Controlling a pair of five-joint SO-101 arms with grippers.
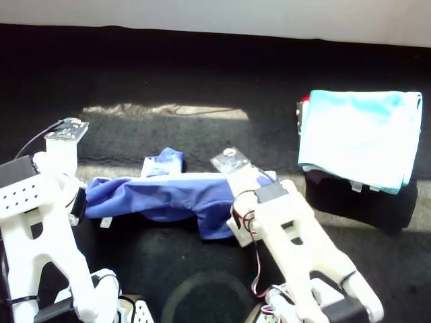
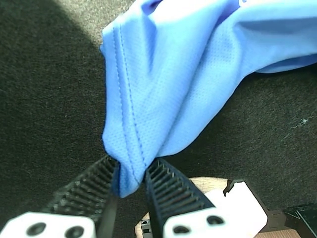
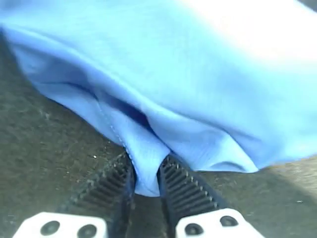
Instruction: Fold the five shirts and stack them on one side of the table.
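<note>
A dark, felt-like table cover [image 1: 168, 87] spans the high view. At its centre a royal-blue shirt [image 1: 168, 194] stretches left to right, bunched into a thick band. At the right, a folded pale turquoise shirt [image 1: 363, 134] lies on a folded black shirt [image 1: 377, 202]. The wrist views add the blue fabric's fine mesh and stitched hems. The left gripper [image 2: 131, 166] and right gripper [image 3: 146, 163], ribbed black jaws nearly closed, each pinch one end. A small white tag [image 1: 106, 222] is unreadable.

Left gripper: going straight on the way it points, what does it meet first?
The blue shirt: the left gripper is shut on its edge, and the cloth lies straight ahead. Past that, probably the dark table.
</note>
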